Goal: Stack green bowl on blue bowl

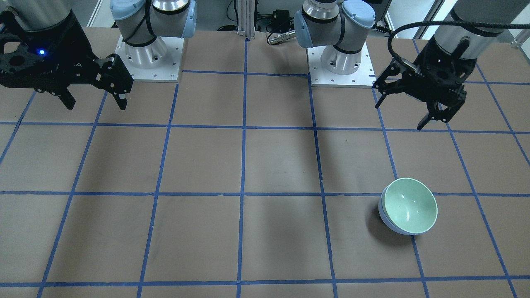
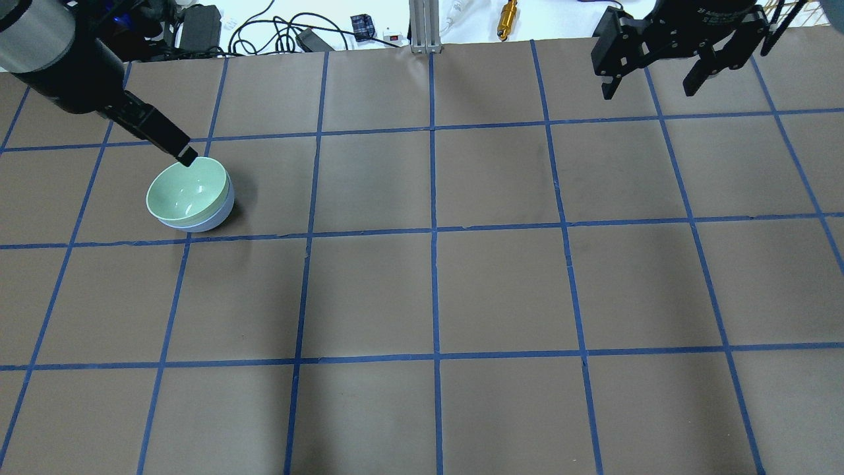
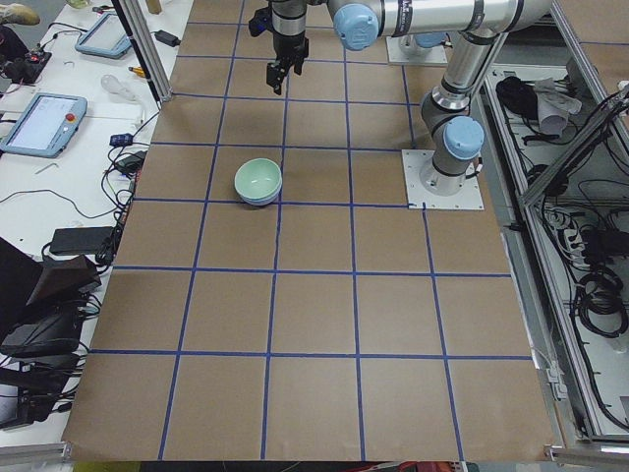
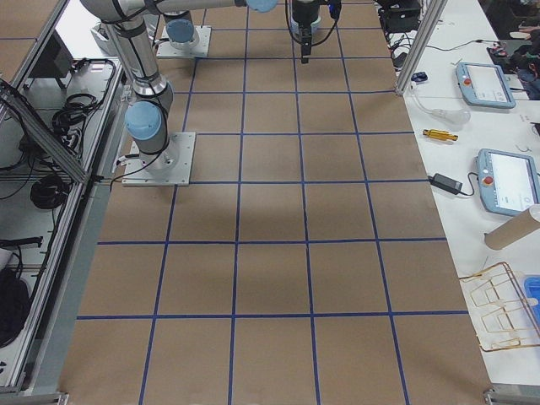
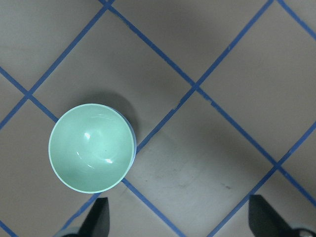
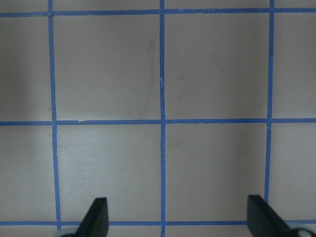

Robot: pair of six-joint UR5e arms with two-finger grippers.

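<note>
**Operator:** Where are the task items?

**Technician:** The green bowl (image 1: 410, 209) sits nested inside the blue bowl (image 1: 385, 220). Both are upright on the table (image 1: 265, 165), on the robot's left side. Only a crescent of the blue wall shows beneath the green rim. Judged from this, the stack looks complete.

**Operator:** What is the state of the grippers?

**Technician:** The left gripper (image 1: 399, 116) hangs above the table near the bowls, touching neither. Its fingers (image 5: 98, 217) are spread wide with nothing between them. The right gripper (image 1: 96, 103) is well apart from the bowls, on the far side of the table. Its fingers are likewise spread and empty.

**Operator:** How will the green bowl handle if it needs reseating?

**Technician:** It is probably rigid and fairly light. The glossy surface suggests a slippery grip, and the thin rim may chip under a hard clamp or a drop.

**Operator:** What is the recommended hold?

**Technician:** Take the rim, one finger inside the wall and one outside. Pinch the green wall only, above the blue rim, so the lower bowl is not clamped with it. Lift vertically, since nested glossy bowls may stick or drag.
</note>
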